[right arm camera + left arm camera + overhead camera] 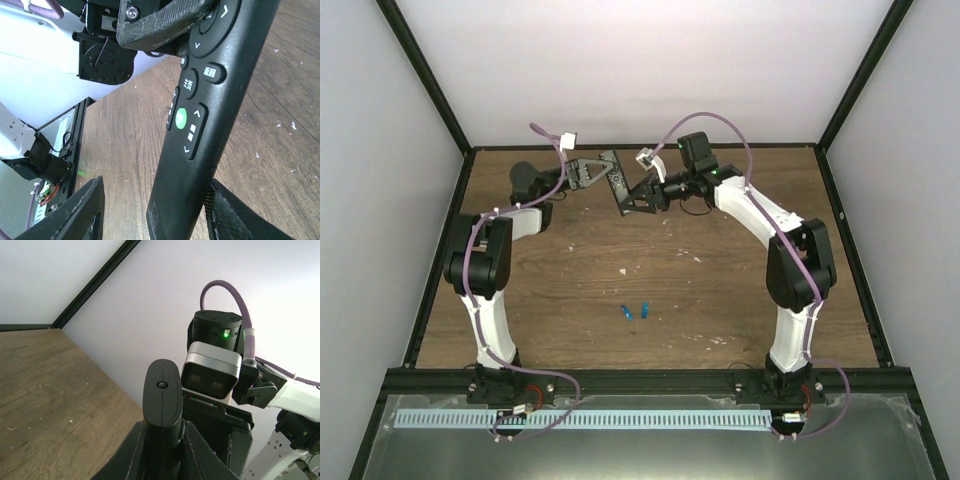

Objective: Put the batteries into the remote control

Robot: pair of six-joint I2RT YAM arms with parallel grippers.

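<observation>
Left gripper (592, 172) clamped shut on remote (615, 181), holding it aloft over back of table (720, 300). Right gripper (638, 196) part open, fingers (80, 212) straddling remote's free end, gap on one side, no grip. Two batteries (636, 312) side by side mid-table, well apart from remote

2 blue batteries (626, 313), second battery (645, 310). 1 black remote control (200, 125), with 1 green button (180, 118). 2 arms: left arm (480, 270), right arm (790, 270). 2 claws: left claw (603, 172), right claw (636, 194). 1 wooden surface (570, 290). Several pale specks (692, 257), too small to count exactly.
</observation>
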